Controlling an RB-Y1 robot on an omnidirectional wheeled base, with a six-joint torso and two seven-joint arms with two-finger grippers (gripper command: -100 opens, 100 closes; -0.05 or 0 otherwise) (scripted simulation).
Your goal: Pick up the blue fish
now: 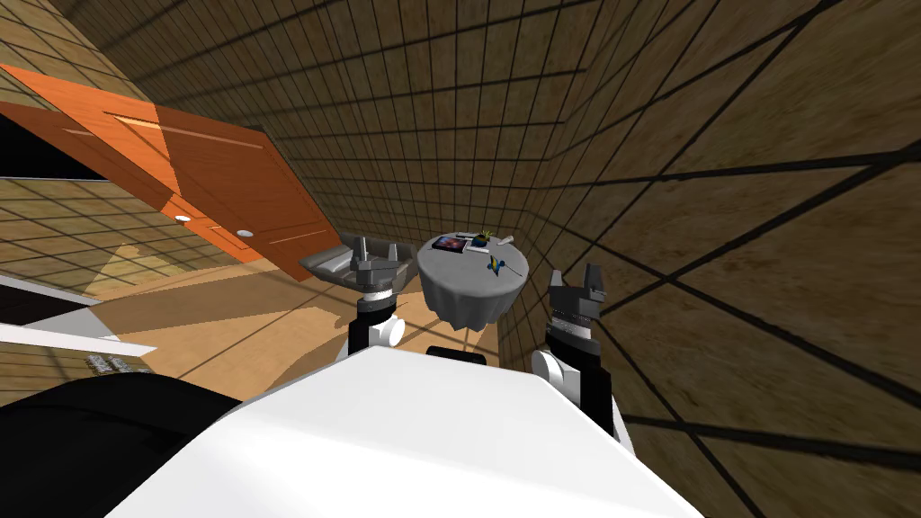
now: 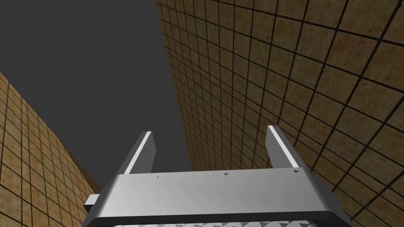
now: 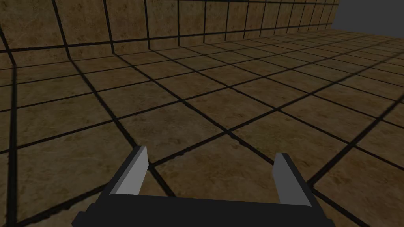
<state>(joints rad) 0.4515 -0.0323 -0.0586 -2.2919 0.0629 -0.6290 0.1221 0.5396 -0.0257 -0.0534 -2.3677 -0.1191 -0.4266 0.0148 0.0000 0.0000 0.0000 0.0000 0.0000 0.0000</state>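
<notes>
While both arms hang raised in front of the chest, the left tool stands with its two blades spread wide and nothing between them, as the left wrist view confirms. The right tool is likewise spread and empty, close to the brown tiled wall on that side.

Beyond them stands a round table draped in a grey cloth to well below its top. The blue fish lies on it, between the middle and the right edge, a small blue shape with a touch of yellow; its finer form is too small to tell. It will likely handle as a light, stiff little figure, easy to lift but easy to nudge across the cloth, and the cloth may ruck under a low blade. The best hold is probably across the narrow body at its middle, not the tail.

The fish lies ahead of both tools and well apart from them, roughly between their two lines, somewhat nearer the right tool. Either arm has a full reach to make before any grasp.

Toward the table's far edge lie a dark flat square, a small green plant and a pale thing. A grey basin sits left of the table, with an orange door beyond.
</notes>
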